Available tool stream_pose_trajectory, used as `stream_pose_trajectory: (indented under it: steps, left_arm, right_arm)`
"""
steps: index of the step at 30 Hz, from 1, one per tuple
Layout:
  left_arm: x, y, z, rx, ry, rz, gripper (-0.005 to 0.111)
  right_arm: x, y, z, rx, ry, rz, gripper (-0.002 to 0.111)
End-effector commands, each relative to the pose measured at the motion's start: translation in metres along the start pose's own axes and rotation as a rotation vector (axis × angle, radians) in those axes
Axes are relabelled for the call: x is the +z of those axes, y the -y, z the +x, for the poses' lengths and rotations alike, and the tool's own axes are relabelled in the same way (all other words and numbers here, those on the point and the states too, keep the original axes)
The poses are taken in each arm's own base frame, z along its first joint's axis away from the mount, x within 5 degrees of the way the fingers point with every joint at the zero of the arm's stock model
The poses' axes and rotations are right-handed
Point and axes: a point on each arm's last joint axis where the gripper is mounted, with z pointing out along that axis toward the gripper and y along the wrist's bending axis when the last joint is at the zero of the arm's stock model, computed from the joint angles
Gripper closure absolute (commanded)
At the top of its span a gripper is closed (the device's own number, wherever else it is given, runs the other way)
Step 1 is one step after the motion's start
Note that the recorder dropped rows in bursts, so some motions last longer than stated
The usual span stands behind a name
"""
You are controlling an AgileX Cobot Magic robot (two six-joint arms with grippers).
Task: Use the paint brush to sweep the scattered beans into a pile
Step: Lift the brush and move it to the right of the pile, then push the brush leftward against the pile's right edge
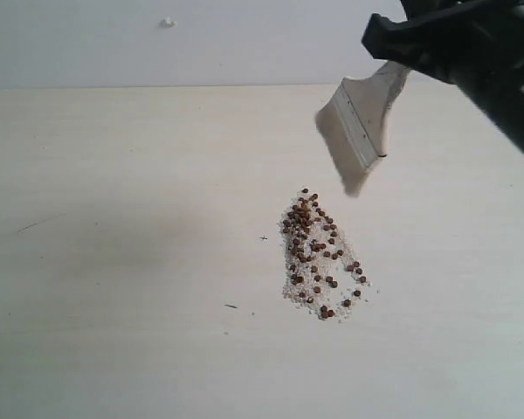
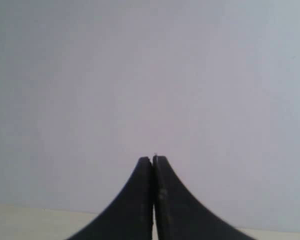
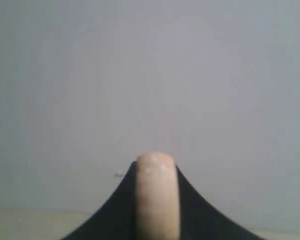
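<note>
Near side of the pale worktop (image 1: 113,262): the beans (image 1: 307,229) lie gathered in one elongated pile (image 1: 319,257), brown ones densest at its far end, white grains spread beneath. Just beyond that far end the paint brush (image 1: 360,127) hangs tilted, bristles down, its handle pinched in the right gripper (image 3: 155,171); bristle contact with the worktop cannot be judged. Left gripper (image 2: 153,161): jaws pressed together on nothing, facing a blank wall (image 2: 150,75).

The pale cream handle of the wide flat paint brush (image 1: 360,127) is mostly hidden inside the black right gripper (image 1: 400,54), whose arm the exterior view's edges cut off. In the right wrist view only the handle's blurred rounded end shows. The tiny white grains among the reddish-brown beans (image 1: 317,249) blur into one pale patch.
</note>
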Motion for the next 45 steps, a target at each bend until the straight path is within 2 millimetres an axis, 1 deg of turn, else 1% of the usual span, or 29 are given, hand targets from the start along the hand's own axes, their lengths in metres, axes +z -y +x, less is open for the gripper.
stream_pose_trajectory:
  steps: [1, 3, 5, 7, 8, 9, 11, 13, 15, 18, 21, 25, 32, 38, 45]
  left_arm:
    - [0.000, 0.000, 0.001, -0.005, -0.003, 0.000, 0.107]
    - [0.000, 0.000, 0.001, -0.005, -0.003, 0.000, 0.107]
    - [0.000, 0.000, 0.001, -0.005, -0.003, 0.000, 0.107]
    - [0.000, 0.000, 0.001, -0.005, -0.003, 0.000, 0.107]
    - [0.000, 0.000, 0.001, -0.005, -0.003, 0.000, 0.107]
    - [0.000, 0.000, 0.001, -0.005, -0.003, 0.000, 0.107]
    - [0.000, 0.000, 0.001, -0.005, -0.003, 0.000, 0.107]
    - [0.000, 0.000, 0.001, -0.005, -0.003, 0.000, 0.107]
    - [0.000, 0.000, 0.001, -0.005, -0.003, 0.000, 0.107]
    - [0.000, 0.000, 0.001, -0.005, -0.003, 0.000, 0.107]
    - [0.000, 0.000, 0.001, -0.005, -0.003, 0.000, 0.107]
    - [0.000, 0.000, 0.001, -0.005, -0.003, 0.000, 0.107]
    - [0.000, 0.000, 0.001, -0.005, -0.003, 0.000, 0.107]
    - [0.000, 0.000, 0.001, -0.005, -0.003, 0.000, 0.107]
    - [0.000, 0.000, 0.001, -0.005, -0.003, 0.000, 0.107]
  right_arm:
    - [-0.017, 0.011, -0.017, -0.098, -0.081, -0.213, 0.108]
    - [-0.020, 0.023, -0.020, -0.041, -0.117, -0.165, 0.108]
    - [-0.021, 0.035, -0.014, -0.017, -0.187, -0.085, 0.108]
    - [-0.021, 0.040, -0.005, -0.037, -0.257, -0.030, 0.108]
    - [-0.021, 0.042, -0.002, -0.012, -0.279, -0.006, 0.108]
    - [-0.022, 0.045, 0.002, 0.013, -0.291, 0.020, 0.108]
    - [-0.026, 0.050, 0.007, 0.048, -0.254, 0.070, 0.108]
    - [-0.036, 0.059, 0.014, 0.080, -0.199, 0.157, 0.108]
    - [-0.050, 0.069, 0.024, 0.101, -0.134, 0.246, 0.108]
    - [-0.070, 0.077, 0.042, 0.102, -0.104, 0.311, 0.108]
    - [-0.077, 0.080, 0.054, 0.096, -0.140, 0.335, 0.108]
    - [-0.075, 0.079, 0.063, 0.074, -0.188, 0.313, 0.108]
    - [-0.069, 0.085, 0.076, 0.091, -0.201, 0.352, 0.108]
    - [-0.050, 0.085, 0.094, 0.155, -0.267, 0.321, 0.108]
    - [-0.033, 0.081, 0.105, 0.234, -0.300, 0.255, 0.108]
